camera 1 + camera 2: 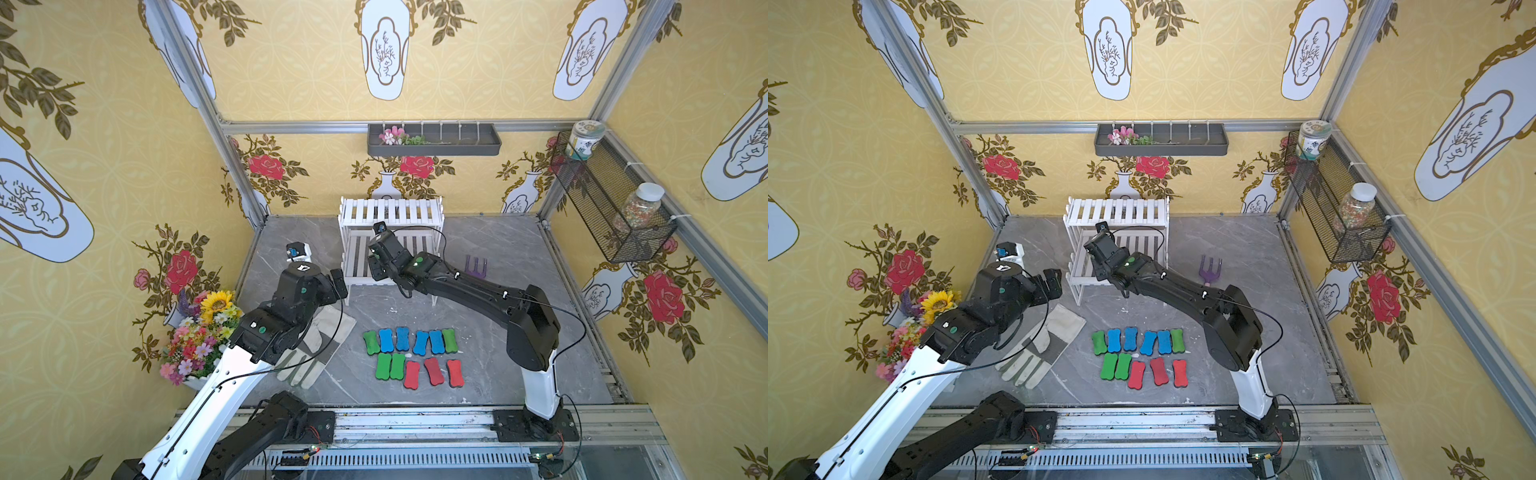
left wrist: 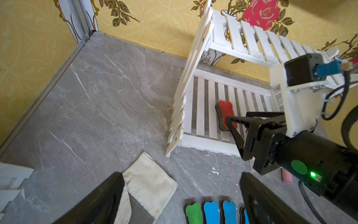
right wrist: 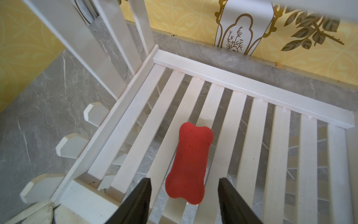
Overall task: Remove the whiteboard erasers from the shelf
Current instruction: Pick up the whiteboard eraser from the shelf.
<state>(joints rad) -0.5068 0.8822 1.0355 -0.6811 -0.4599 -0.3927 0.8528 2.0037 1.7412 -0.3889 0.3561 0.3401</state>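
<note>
Straddling the red eraser (image 3: 190, 163) on the shelf's (image 3: 251, 91) lower tier with the right claw (image 3: 185, 179), jaws parted, not touching it. Left claw (image 2: 182, 174) wide open, empty, near the glove (image 1: 307, 353). Other eleven erasers (image 1: 402, 338) on the table (image 1: 498, 249).

Top views high at front, downward — only the right wrist view close on the shelf (image 2: 205, 142), seemingly its lower tier.

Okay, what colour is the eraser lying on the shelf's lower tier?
The eraser is red; the right wrist view shows it best.
</note>
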